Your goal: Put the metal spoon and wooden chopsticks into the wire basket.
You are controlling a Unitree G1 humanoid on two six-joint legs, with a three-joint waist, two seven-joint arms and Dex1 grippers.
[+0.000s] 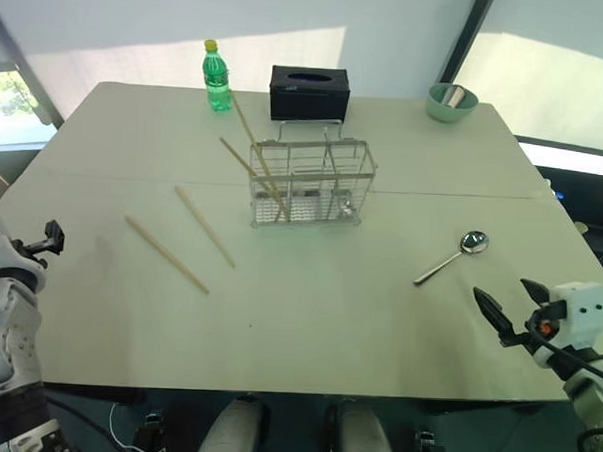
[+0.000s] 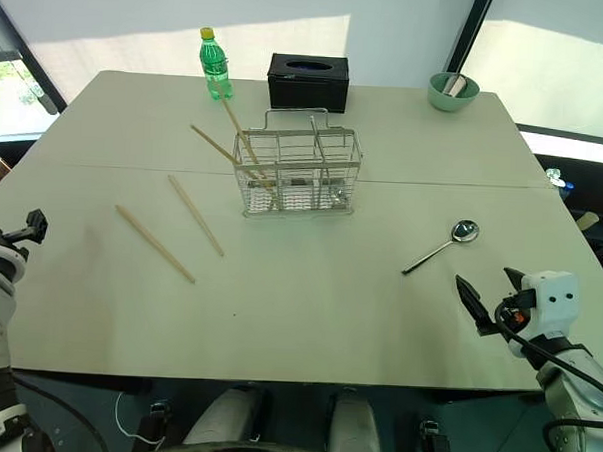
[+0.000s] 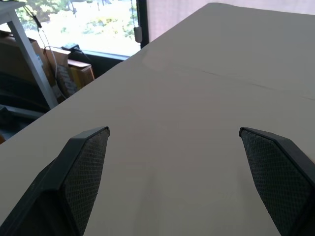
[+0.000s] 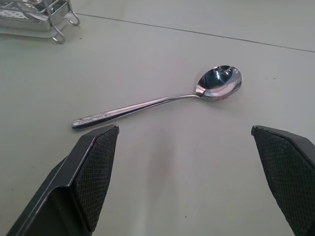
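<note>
The right hand (image 4: 184,172), spread wide and empty, faces the metal spoon (image 4: 162,101) lying right of the wire basket (image 1: 310,183); it should straddle the thin handle squarely, press low to the surface (image 1: 308,316), then pinch.

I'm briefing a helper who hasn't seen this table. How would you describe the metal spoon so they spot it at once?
Start at the wire basket near the middle of the table. Go toward the robot's right and nearer edge: the metal spoon lies flat there, just beyond the open right gripper. It is the one shiny silver piece with a round bowl; the wooden chopsticks are matte tan sticks across the table.
</note>
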